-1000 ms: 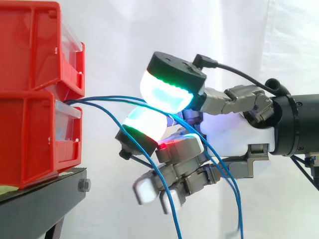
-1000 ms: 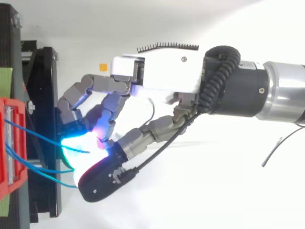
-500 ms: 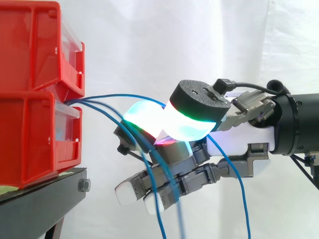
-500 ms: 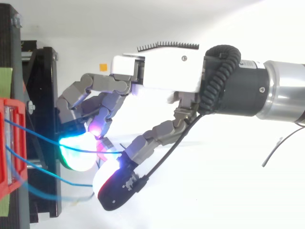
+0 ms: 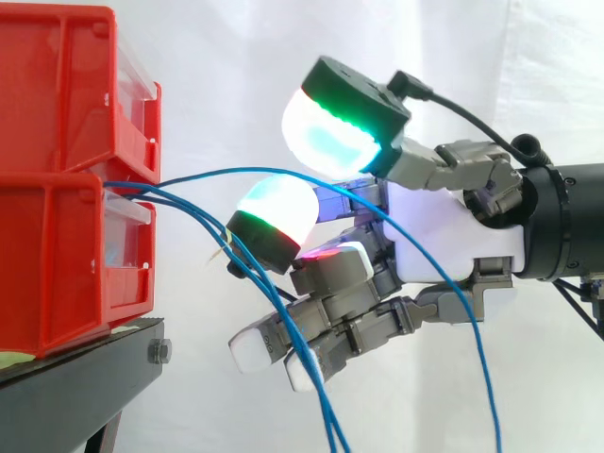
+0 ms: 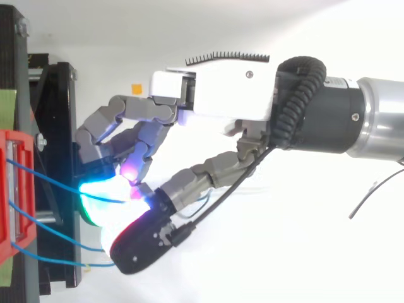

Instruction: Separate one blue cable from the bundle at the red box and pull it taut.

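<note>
1. Two red plastic bins (image 5: 61, 170) sat one on top of the other on a black stand (image 5: 75, 377), at the left of the side view.
2. A plain white curtain (image 5: 217, 66) hung behind them.
3. Thin blue cables came out from the crack between the two bins.
4. The robot's hand (image 5: 444, 245) reached in from the right, near the front of the bins but not touching them.
5. One thin blue cable (image 5: 203, 175) rose away from the others in a soft curve.
6. It ran through the gap between the big thumb pad glowing green and blue (image 5: 330, 132) and a finger pad glowing blue-white (image 5: 274, 209).
7. Those two pads were apart, so the hand was not pinching.
8. The cable passed just over the top of the finger pad; I could not tell if it touched.
9. Past the hand, the same cable bent down and dropped off the bottom edge of the side view, so it hung slack.
10. The other two blue cables (image 5: 321, 415) sloped down under that finger pad, in front of the lower fingers with white tips (image 5: 260, 351).
11. Those lower fingers were bent loosely and held nothing.
12. From above, the hand (image 6: 221, 95) came in from the right, and its glowing pads were near the stand's edge.
</note>
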{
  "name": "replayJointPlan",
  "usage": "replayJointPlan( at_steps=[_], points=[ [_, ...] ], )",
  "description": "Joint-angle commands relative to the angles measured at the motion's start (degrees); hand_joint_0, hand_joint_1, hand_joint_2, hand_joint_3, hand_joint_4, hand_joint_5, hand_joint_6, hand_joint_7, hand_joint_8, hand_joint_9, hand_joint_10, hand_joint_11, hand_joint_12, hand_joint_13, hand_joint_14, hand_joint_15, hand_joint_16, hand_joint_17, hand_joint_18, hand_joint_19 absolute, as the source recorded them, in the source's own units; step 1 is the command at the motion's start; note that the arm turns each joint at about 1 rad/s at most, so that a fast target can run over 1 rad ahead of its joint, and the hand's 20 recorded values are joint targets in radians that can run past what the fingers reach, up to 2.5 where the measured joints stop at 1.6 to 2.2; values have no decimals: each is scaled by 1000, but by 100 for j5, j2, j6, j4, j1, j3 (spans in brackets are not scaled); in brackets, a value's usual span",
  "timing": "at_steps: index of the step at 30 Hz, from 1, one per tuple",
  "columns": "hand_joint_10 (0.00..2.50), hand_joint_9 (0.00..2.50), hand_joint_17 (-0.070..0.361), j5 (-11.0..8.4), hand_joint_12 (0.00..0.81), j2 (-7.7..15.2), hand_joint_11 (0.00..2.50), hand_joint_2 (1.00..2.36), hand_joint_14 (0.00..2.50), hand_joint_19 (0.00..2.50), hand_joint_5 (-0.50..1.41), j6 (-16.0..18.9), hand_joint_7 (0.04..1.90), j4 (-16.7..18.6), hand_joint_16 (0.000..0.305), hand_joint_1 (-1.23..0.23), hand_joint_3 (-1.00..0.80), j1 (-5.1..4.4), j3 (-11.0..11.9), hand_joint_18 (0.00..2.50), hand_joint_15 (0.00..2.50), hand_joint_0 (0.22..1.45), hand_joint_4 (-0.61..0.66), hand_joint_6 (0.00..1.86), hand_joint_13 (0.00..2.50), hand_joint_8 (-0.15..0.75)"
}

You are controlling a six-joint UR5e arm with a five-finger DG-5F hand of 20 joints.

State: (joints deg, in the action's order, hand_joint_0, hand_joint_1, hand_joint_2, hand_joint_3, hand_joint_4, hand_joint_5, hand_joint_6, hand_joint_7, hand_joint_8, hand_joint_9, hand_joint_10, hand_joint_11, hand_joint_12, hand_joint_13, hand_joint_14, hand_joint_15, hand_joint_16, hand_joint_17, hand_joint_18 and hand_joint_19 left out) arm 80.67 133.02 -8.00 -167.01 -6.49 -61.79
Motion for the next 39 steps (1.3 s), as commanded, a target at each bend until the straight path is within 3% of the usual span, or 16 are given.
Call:
replayJointPlan(
  at_steps=[1,3,5,7,12,18,23,29,32,39],
  points=[
    [25,1172,141,-8,423,-4,1306,1000,20,655,-154,0,1114,-15,63,-529,-500,-11,9,599,527,465,74,845,676,295],
    [29,1197,125,-8,389,-4,1322,1000,23,700,-150,0,1145,-15,55,-366,-500,-11,9,576,544,548,56,830,693,256],
    [31,1193,120,1,383,4,1345,1000,24,724,-149,9,1167,-15,53,-356,-500,-11,9,575,564,606,45,826,710,240],
    [30,1204,120,-8,381,4,1342,1000,24,724,-152,9,1172,-24,54,-405,-491,-11,9,580,575,623,52,827,724,237],
    [30,1208,125,-25,389,4,1349,1016,25,748,-159,9,1153,-77,55,-525,-232,-2,9,580,598,591,73,823,728,256],
    [25,1216,144,-25,425,4,1330,1012,21,724,-180,9,1165,-94,64,-727,-138,-2,0,644,594,589,93,858,766,293],
    [27,1187,132,-25,399,4,1338,1015,24,743,-191,0,1152,-94,59,-757,-188,-2,0,614,605,614,62,875,750,263],
    [28,1202,126,-25,387,4,1364,1000,23,750,-182,9,1064,-103,56,-683,-500,-2,0,626,613,574,83,867,762,256],
    [27,1200,132,-25,402,4,1359,1000,23,744,-178,17,1060,-147,58,-577,-500,-2,-9,646,600,522,116,831,764,270],
    [27,1195,133,-25,410,4,1352,1000,24,755,-174,17,1064,-147,59,-561,-500,-19,-9,658,596,518,124,809,765,278]
  ],
)
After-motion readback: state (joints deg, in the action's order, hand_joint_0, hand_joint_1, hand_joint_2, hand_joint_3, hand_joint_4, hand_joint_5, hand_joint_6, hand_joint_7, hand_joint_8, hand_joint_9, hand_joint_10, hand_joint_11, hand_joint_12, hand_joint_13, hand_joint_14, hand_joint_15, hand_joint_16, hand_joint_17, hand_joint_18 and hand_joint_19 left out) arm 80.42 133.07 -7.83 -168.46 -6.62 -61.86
